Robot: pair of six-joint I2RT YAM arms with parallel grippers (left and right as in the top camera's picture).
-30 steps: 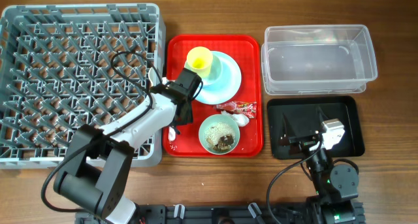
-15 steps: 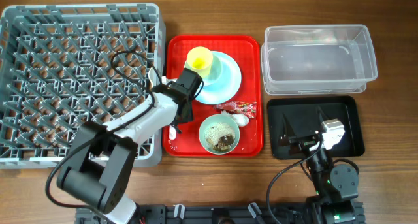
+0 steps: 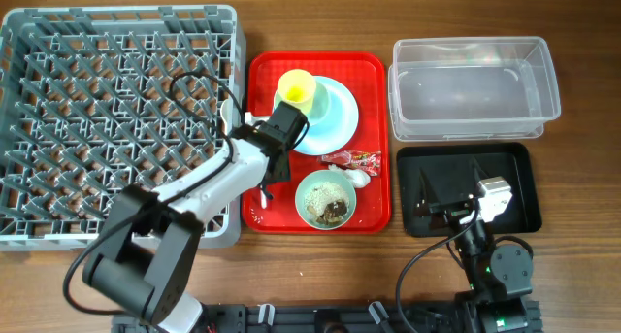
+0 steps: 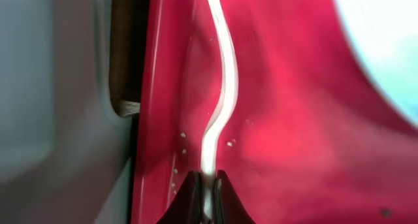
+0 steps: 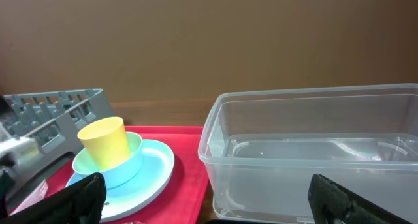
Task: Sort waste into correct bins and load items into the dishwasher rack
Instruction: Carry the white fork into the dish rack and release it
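The right gripper (image 5: 209, 202) hangs nearest, over the black tray (image 3: 519, 192), jaws wide apart. On the red tray's (image 3: 382, 129) near end a pale bowl (image 3: 309, 189) holds rice scraps (image 3: 330, 207); the tissue (image 3: 360, 178) and the wrapper (image 3: 353, 160) lie just beyond. At the tray's left edge the left gripper (image 4: 208, 182) has its jaws clamped on a white plastic utensil (image 4: 226, 87), fork or spoon unclear. Farther back, the yellow cup (image 3: 296, 88) stands in a bowl on the blue plate (image 3: 338, 119). The clear tub (image 3: 475, 90) lies far right and the dishwasher rack (image 3: 58, 129) far left.

yellow cup (image 5: 104, 142) in bowl on blue plate (image 5: 140, 175); clear tub (image 5: 313, 152) right.
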